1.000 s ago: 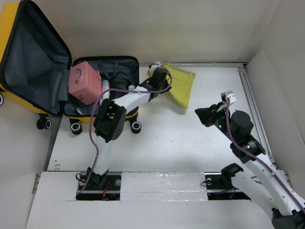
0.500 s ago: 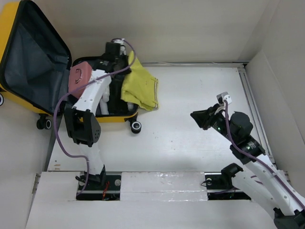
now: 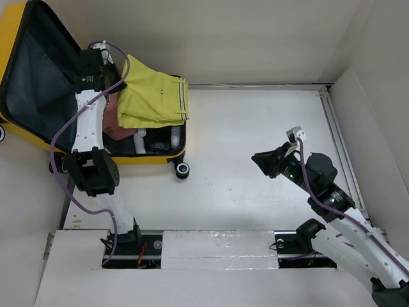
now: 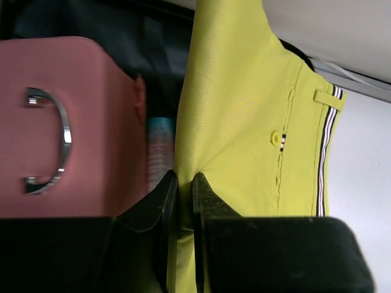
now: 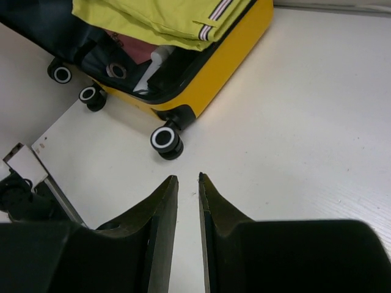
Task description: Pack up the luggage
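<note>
The luggage [image 3: 38, 70], a bright-yellow hard-shell wheeled suitcase with dark grey fabric lining, lay open beneath the left gripper [image 4: 183, 190]. Its lid was propped back so the tray could be filled from above. It sat well ahead of the right gripper [image 5: 186, 183], far beyond the tips.

A lime-yellow cloth garment [image 4: 244, 122] with striped trim hung from the left jaws, which were clenched on a pinch of its edge. Held high that way, it draped out past the fingertips over the open tray, probably so it could be lowered in flat.

A pink boxy case [image 4: 73, 122] with a metal handle sat in the tray to one side of those jaws, beside the cloth's edge. A small teal-capped bottle [image 4: 160, 152] lay just beyond the tips.

The right jaws stood slightly parted and empty over the bare white tabletop [image 5: 293, 122], likely waiting out of the way.
</note>
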`<state>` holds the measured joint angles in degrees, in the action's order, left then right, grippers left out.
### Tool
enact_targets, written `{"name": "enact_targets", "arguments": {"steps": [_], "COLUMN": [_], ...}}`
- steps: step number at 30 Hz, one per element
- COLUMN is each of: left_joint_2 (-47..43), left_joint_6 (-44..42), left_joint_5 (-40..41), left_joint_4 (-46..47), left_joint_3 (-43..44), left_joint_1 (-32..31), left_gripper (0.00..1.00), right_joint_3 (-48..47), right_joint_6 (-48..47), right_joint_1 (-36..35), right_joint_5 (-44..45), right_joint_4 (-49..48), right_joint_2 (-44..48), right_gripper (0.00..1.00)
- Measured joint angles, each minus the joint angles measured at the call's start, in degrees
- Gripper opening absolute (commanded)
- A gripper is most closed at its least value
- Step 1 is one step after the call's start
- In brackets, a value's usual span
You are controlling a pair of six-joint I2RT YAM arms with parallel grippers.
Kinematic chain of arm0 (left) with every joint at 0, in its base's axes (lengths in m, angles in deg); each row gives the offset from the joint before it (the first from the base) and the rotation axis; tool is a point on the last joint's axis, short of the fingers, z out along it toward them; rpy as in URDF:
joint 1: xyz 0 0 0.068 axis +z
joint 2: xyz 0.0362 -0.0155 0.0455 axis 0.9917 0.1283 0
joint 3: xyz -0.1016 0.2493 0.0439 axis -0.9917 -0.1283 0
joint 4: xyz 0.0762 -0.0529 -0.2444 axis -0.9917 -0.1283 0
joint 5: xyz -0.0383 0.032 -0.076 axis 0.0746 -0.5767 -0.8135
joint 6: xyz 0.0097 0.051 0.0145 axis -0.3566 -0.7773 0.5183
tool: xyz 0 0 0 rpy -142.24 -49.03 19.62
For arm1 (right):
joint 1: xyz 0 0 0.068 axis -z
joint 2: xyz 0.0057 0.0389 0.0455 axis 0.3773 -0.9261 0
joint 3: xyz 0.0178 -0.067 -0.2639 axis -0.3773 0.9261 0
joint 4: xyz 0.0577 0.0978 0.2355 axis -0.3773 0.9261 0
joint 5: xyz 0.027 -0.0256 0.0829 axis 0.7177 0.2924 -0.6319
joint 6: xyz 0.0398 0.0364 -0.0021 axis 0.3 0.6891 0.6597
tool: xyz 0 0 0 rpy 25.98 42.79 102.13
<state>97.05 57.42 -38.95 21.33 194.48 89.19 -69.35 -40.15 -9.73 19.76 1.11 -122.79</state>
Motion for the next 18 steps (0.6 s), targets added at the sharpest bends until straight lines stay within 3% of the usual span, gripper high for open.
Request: {"name": "enact_targets", "arguments": {"steps": [8, 9, 11, 12, 13, 15, 16, 18], "left_joint_2": [1.44, 2.03, 3.23, 3.63, 3.85, 3.89, 3.63, 2.91], "left_joint_6": [-2.89, -2.99, -3.08, -3.02, -2.97, -1.57, -0.96, 1.11], "left_joint_5": [3.98, 4.9, 6.95, 8.24, 9.57, 12.98, 14.71, 18.53], "left_joint_4": [1.68, 1.75, 1.84, 1.99, 2.1, 2.19, 2.23, 2.23], "left_joint_3": [-4.87, -5.4, -6.01, -6.23, -6.25, -6.25, -6.21, -6.16], "left_joint_1": [2.45, 2.4, 2.4, 2.4, 2.4, 2.4, 2.4, 2.4], "left_gripper": [0.0, 0.03, 0.19, 0.35, 0.43, 0.58, 0.71, 0.78], "right_joint_3": [0.24, 0.37, 0.63, 0.68, 0.68, 0.68, 0.68, 0.5], "right_joint_6": [0.02, 0.02, 0.17, 0.22, 0.28, 0.24, 0.24, 0.17], "right_joint_1": [-0.76, -0.76, -0.81, -0.85, -0.98, -1.57, -2.05, -3.26], "right_joint_5": [1.01, 1.2, 1.49, 1.6, 1.66, 1.92, 2.01, 2.6], "right_joint_4": [0.0, 0.02, -0.02, -0.07, -0.28, -1.75, -2.62, -3.89], "right_joint_2": [-1.36, -1.33, -1.51, -1.92, -2.4, -4.76, -6.16, -10.19], "right_gripper": [0.27, 0.31, 0.37, 0.4, 0.44, 0.44, 0.44, 0.25]}}
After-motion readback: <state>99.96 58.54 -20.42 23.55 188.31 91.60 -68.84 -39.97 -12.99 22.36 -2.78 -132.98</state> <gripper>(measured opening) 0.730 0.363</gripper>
